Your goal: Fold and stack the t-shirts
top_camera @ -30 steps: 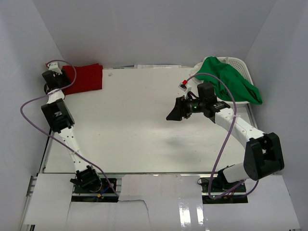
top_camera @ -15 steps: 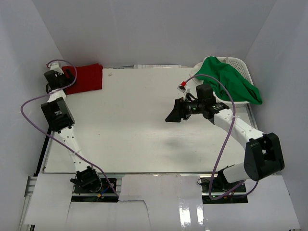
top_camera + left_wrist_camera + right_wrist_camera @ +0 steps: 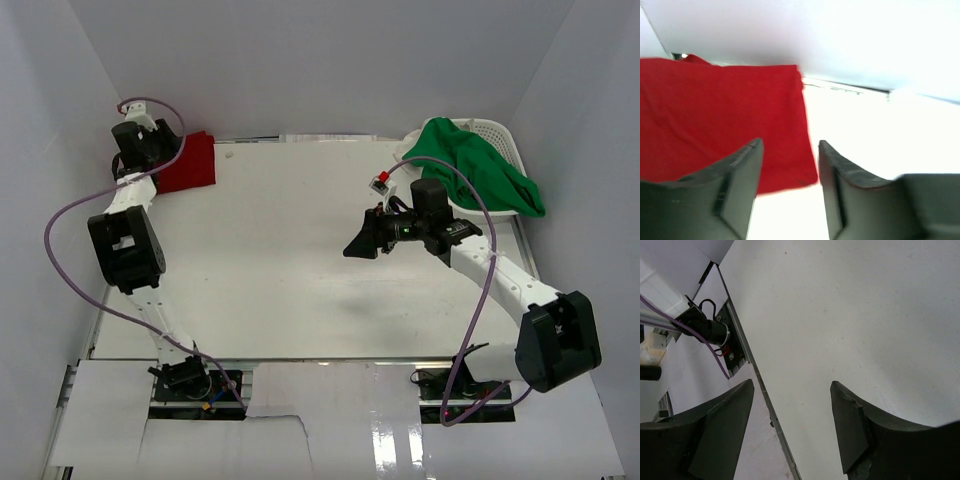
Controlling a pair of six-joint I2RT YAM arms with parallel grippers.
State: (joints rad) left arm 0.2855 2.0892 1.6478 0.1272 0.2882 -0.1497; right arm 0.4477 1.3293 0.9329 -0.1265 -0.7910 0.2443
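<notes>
Two claws stand spread, neither gripping anything. The left gripper (image 3: 790, 146) hovers with its fingers parted above one corner of the red t-shirt (image 3: 715, 110). That shirt lies flat, seemingly folded, at the far left corner of the table (image 3: 280, 250). No fingertip grazes the cloth. The right gripper (image 3: 790, 390) hangs released over the bare surface, right of centre. Beyond it, the green t-shirt (image 3: 480, 170) lies bunched over the white basket (image 3: 497, 128) at the far right corner, spilling past its rim.
</notes>
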